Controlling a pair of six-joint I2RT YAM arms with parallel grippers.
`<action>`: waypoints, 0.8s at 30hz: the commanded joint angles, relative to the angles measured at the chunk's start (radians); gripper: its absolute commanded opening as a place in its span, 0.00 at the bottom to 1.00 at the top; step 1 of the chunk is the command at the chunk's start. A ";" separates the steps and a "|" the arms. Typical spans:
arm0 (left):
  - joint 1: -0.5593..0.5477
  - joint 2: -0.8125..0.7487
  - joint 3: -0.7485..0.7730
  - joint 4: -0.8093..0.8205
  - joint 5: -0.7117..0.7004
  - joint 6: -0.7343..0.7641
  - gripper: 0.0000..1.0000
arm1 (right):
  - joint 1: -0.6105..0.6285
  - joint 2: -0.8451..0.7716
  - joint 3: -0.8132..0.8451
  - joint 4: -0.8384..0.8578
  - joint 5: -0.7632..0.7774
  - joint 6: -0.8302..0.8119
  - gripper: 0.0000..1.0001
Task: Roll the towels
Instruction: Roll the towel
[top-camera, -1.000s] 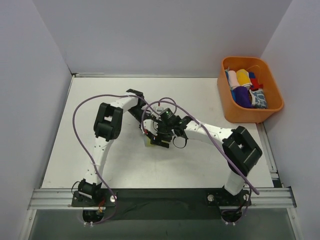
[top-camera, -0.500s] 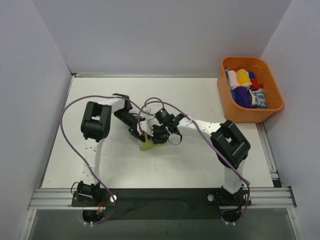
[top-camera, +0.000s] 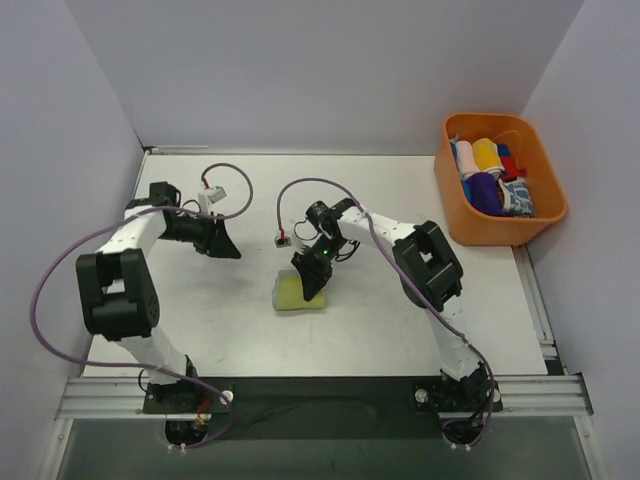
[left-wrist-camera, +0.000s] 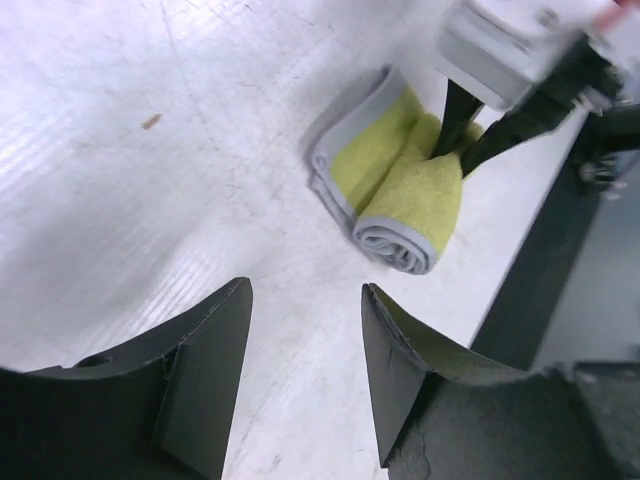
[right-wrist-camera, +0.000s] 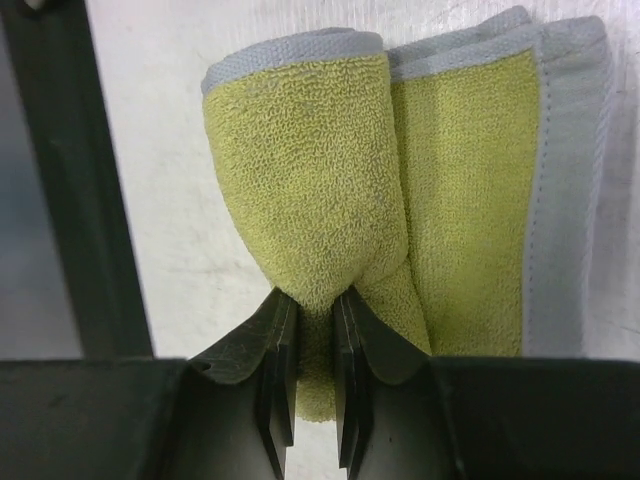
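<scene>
The yellow towel (top-camera: 292, 297) is seen on the table (top-camera: 380, 330) near its middle, half rolled: a thick roll lies along one side, and the flat grey-edged remainder lies just beside it and touching it; in the top view its far end is covered by the right claw (top-camera: 312, 272); in the right wrist view the near end of the roll is lost between and beneath the fingers (right-wrist-camera: 275, 340), and the flat part is cut off by the black body below; the coiled end of the roll is shown only in the left wrist view; the right claw is clamped on the end of the roll, a narrow pinch of cloth being held between jaws nearly together; in the left wrist view that claw is blurred and cut by the top edge; the left claw (left-wrist-camera: 305, 300) is held with jaws apart and nothing between them, raised over bare table, well apart from the towel on its left; an orange basket (top-camera: 480, 232) is set at the far right corner, packed with rolled cloths (top-camera: 487, 153), yellow, purple, red and pale; a patterned towel (top-camera: 518, 200) lies at its near right side; where one cloth ends and the next begins cannot be made out
</scene>
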 joint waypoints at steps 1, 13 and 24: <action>-0.009 -0.170 -0.077 0.195 -0.106 -0.015 0.58 | -0.041 0.106 0.078 -0.260 -0.186 0.096 0.00; -0.487 -0.554 -0.448 0.513 -0.423 0.252 0.69 | -0.115 0.385 0.324 -0.464 -0.378 0.104 0.00; -0.788 -0.584 -0.642 0.778 -0.553 0.549 0.72 | -0.126 0.454 0.347 -0.544 -0.443 0.070 0.00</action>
